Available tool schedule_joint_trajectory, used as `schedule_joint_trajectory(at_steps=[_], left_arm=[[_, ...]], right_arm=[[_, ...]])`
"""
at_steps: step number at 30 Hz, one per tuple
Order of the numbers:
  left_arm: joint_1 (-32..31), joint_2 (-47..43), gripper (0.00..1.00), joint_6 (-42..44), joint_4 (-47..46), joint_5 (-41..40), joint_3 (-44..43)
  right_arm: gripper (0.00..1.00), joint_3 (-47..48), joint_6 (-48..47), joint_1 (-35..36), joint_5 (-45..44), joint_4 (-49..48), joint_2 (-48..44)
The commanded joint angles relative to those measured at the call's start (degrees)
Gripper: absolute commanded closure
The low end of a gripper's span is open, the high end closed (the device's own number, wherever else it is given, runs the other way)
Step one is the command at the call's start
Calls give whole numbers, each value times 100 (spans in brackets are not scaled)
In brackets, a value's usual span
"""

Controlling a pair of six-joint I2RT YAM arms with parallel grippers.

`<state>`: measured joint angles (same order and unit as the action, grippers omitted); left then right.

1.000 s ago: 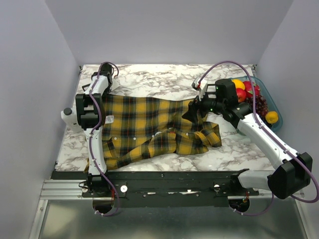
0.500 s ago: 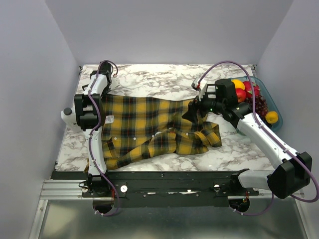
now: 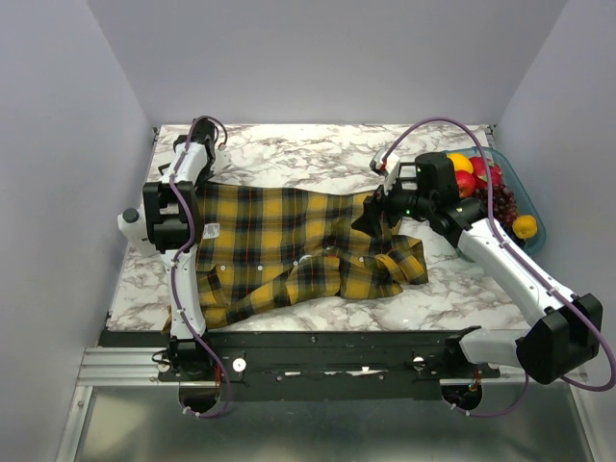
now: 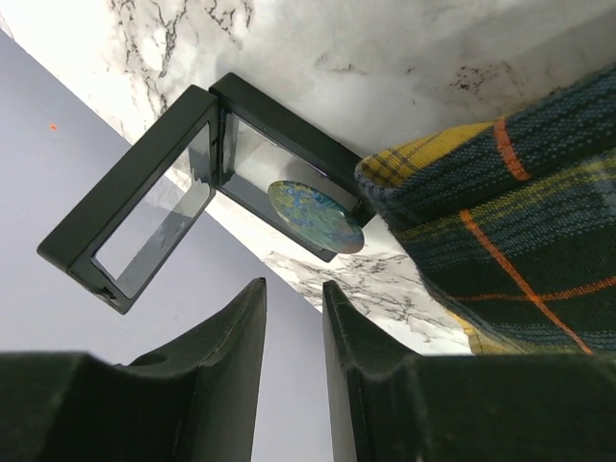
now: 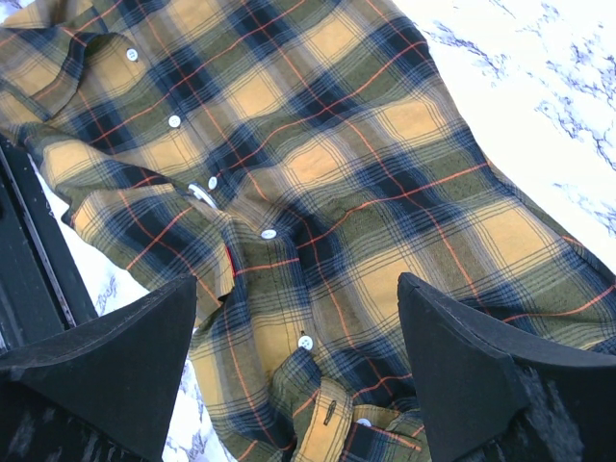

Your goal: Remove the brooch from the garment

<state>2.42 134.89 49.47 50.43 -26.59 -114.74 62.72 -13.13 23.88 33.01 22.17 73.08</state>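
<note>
The brooch (image 4: 316, 217), a round teal-green disc, lies in one half of an opened black square frame (image 4: 144, 226) on the marble, just off the edge of the plaid shirt (image 4: 510, 221). My left gripper (image 4: 294, 289) hovers a short way back from it, its fingers a narrow gap apart and holding nothing. From above, that gripper (image 3: 192, 159) is at the shirt's (image 3: 289, 245) far left corner, by the wall. My right gripper (image 5: 296, 279) is wide open over the shirt's (image 5: 318, 164) button placket, near a folded cuff. From above, it (image 3: 371, 214) is over the shirt's right end.
A teal bowl (image 3: 539, 236) of fruit stands at the table's right edge behind the right arm. The left wall (image 4: 58, 164) runs close beside the black frame. Small white buttons (image 5: 269, 233) dot the shirt front.
The left arm's wrist has edged slightly to the left near the far corner. The right arm and the shirt have not moved.
</note>
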Motion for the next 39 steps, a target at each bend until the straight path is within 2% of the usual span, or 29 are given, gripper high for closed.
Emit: schedule_joint_trajectory(at_steps=[1, 5, 7, 11, 13, 16, 17, 20, 23, 27, 31, 36, 37, 39], left_arm=[[-13, -253, 62, -95, 571, 188, -329], [-118, -559, 62, -306, 1204, 1066, -444], [-197, -735, 61, -587, 1529, 1751, -383], [-224, -1559, 58, -1246, 1697, 2981, 21], [-408, -1886, 57, -1457, 1776, 3989, 380], [-496, -2554, 57, -1625, 1794, 5028, 1048], [-575, -2843, 57, -1608, 1838, 5798, 1241], [-716, -3344, 57, -1729, 1716, 6996, 2094], [-997, -3661, 57, -2160, 1156, 7605, 2981], [-1164, -3961, 57, -3317, 91, 7459, 3879], [-1147, -4172, 57, -3715, -340, 6949, 4283], [-1059, -4287, 58, -3778, -227, 6369, 4381], [-1024, -4287, 58, -3796, -192, 6333, 4372], [-919, -4322, 58, -3849, -166, 6333, 4390]], right_arm=[[8, -32, -58, -59, -58, -38, -92], [8, -14, -129, -68, -93, 6, -101], [8, 3, -234, -68, -128, 50, -110], [8, 30, -568, -68, -199, 199, -127], [9, 21, -891, -68, -155, 322, -110], [17, 21, -1375, -68, 20, 567, -5], [21, 39, -1481, -68, 169, 638, 39], [28, 135, -1737, -59, 616, 788, 241], [32, 258, -1737, 63, 864, 736, 522], [41, 478, -1763, 389, 900, 560, 944], [52, 855, -2044, 846, 654, 464, 1541], [59, 1296, -2263, 1303, -74, 270, 2543], [60, 1252, -2778, 1382, -180, 357, 2614], [58, 911, -3194, 1637, -513, 367, 2703]])
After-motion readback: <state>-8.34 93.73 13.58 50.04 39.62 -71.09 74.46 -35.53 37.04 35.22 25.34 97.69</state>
